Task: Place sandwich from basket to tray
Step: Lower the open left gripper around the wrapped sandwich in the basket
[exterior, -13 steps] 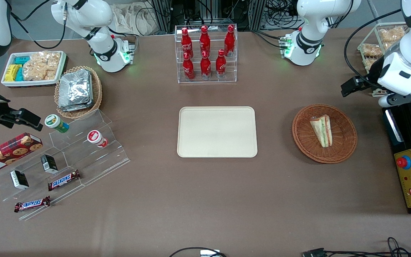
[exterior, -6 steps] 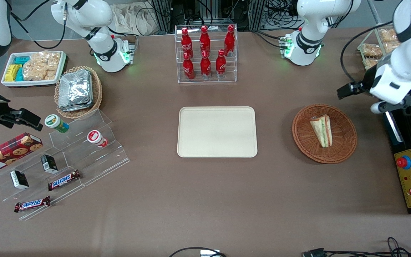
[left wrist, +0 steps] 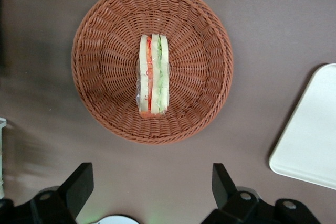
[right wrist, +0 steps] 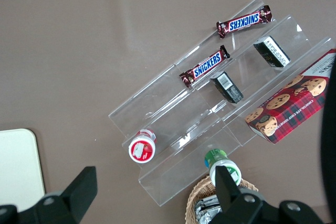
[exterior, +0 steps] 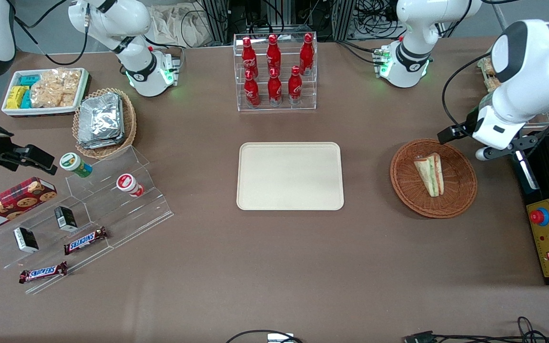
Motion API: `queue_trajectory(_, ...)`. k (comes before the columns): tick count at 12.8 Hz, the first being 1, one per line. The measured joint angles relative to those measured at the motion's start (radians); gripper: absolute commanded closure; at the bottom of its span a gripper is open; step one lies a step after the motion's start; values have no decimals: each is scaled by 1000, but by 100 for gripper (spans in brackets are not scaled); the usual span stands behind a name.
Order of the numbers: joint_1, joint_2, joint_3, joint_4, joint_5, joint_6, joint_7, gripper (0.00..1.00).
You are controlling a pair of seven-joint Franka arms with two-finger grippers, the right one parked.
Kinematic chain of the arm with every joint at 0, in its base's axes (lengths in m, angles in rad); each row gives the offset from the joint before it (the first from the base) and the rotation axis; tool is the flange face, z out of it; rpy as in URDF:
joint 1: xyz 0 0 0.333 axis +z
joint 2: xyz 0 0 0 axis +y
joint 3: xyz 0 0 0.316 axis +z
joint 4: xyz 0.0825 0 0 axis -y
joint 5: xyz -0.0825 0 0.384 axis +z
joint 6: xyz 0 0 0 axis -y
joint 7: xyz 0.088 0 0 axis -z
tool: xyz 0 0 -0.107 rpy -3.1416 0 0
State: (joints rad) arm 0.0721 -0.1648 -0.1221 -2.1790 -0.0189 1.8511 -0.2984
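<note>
The sandwich (exterior: 430,175) (left wrist: 153,74), a clear-wrapped wedge with green and red-orange layers, lies in the middle of the round reddish-brown basket (exterior: 401,186) (left wrist: 100,51). The cream tray (exterior: 289,176) (left wrist: 315,129) lies bare at mid-table, beside the basket toward the parked arm's end. My left gripper (exterior: 496,150) (left wrist: 151,182) hangs well above the table by the basket's rim, on the working arm's side and slightly farther from the front camera. Its fingers are open with nothing between them.
A black control box with a red button (exterior: 548,238) stands beside the basket at the working arm's end. A wire rack of snacks (exterior: 493,66) sits farther back. A clear rack of red bottles (exterior: 274,71) stands past the tray.
My left arm has swung in from the table's end toward the basket, and its upper joints have come into view. The sandwich, basket and tray have not moved.
</note>
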Motion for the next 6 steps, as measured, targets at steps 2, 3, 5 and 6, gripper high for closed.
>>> queue_trajectory(2,1,1,12,-40,0,39,27,0)
queue_trajectory(3,1,2,21,-49,0,51,36,0)
queue_trajectory(5,1,5,30,-65,1,81,49,0)
queue_trajectory(6,1,9,31,-78,1,105,51,0)
